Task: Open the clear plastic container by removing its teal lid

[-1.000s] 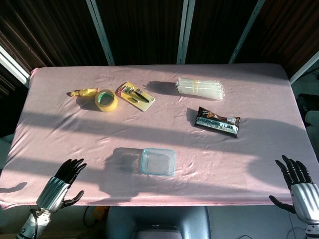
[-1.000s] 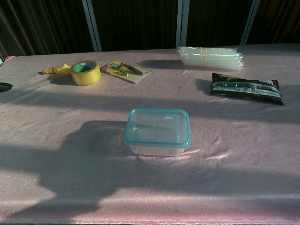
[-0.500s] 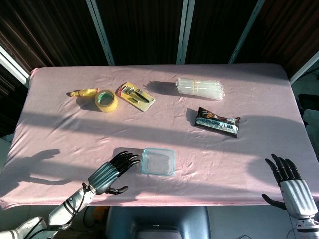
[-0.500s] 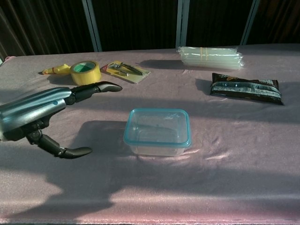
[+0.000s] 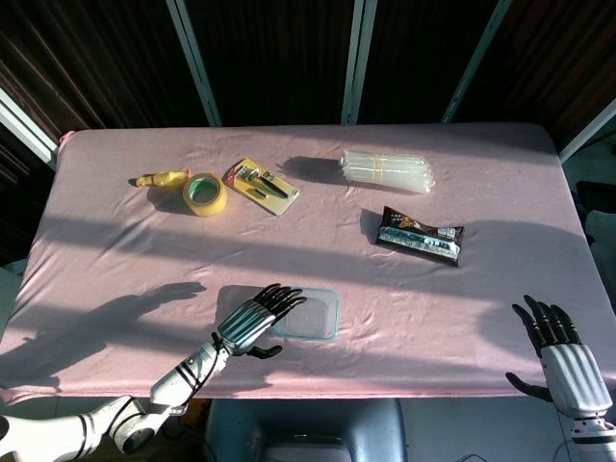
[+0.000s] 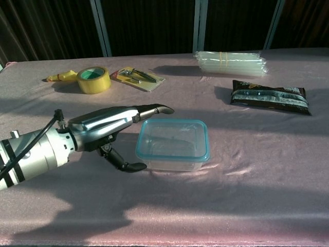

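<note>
The clear plastic container [image 6: 172,146] with its teal lid [image 6: 199,135] on top sits near the table's front middle, also seen as the container [image 5: 316,314] in the head view. My left hand [image 6: 110,127] is open at the container's left side, fingers stretched over its left edge, thumb low by the wall; it holds nothing. In the head view the left hand [image 5: 255,322] covers the container's left part. My right hand [image 5: 556,351] is open at the table's front right corner, far from the container, and does not show in the chest view.
At the back left lie a yellow tape roll [image 6: 93,79], a small yellow object [image 6: 60,77] and a carded tool pack [image 6: 139,77]. A bundle of clear tubes [image 6: 230,63] and a dark snack packet [image 6: 270,96] lie at the back right. A pink cloth [image 6: 247,195] covers the table.
My left hand has moved right from the front left to the container's left side, fingers now over its edge. The right hand has barely shifted. The container has not moved.
</note>
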Controlling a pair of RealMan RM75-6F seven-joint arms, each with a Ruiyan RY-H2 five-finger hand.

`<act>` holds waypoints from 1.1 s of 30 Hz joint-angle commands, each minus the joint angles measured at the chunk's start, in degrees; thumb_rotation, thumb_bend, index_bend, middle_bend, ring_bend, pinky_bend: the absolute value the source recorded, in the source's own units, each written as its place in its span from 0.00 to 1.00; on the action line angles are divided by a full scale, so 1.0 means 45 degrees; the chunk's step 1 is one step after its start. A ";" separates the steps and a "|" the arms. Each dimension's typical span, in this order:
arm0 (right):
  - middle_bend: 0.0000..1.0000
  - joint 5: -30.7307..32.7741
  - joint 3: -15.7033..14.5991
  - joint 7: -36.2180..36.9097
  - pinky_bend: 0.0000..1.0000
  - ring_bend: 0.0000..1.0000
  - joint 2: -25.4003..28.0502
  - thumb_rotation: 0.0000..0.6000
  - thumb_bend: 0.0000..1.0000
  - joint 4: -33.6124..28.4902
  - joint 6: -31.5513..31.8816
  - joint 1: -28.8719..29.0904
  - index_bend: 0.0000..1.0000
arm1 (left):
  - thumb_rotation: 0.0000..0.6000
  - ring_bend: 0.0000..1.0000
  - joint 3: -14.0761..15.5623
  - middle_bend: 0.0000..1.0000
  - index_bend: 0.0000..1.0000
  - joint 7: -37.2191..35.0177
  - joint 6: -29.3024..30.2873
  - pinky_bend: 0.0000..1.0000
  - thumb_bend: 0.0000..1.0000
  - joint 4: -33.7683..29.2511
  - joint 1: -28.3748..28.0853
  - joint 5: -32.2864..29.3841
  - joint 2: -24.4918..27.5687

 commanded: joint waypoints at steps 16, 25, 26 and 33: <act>0.00 0.0043 -0.0032 0.0298 0.00 0.00 0.0169 1.00 0.24 -0.0007 0.0070 -0.0010 0.00 | 1.00 0.00 -0.0377 0.00 0.00 0.0923 -0.0933 0.00 0.23 0.1370 -0.1217 -0.1519 -0.1200; 0.00 0.0022 -0.0043 0.0196 0.00 0.00 0.0138 1.00 0.24 0.0022 -0.0117 0.0106 0.00 | 1.00 0.14 -0.0527 0.14 0.00 0.1246 -0.1133 0.21 0.23 0.1495 -0.1457 -0.2434 -0.1467; 0.00 -0.0006 -0.0028 0.0060 0.00 0.00 0.0077 1.00 0.24 0.0023 -0.0219 0.0183 0.00 | 1.00 0.18 -0.0522 0.18 0.00 0.1230 -0.1115 0.24 0.23 0.1493 -0.1466 -0.2473 -0.1516; 0.00 -0.0352 0.0273 -0.1279 0.00 0.00 -0.0768 1.00 0.24 0.0304 -0.1483 0.1269 0.08 | 1.00 0.30 -0.0301 0.32 0.00 0.0895 -0.0683 0.36 0.24 0.1578 -0.1611 -0.1986 -0.2061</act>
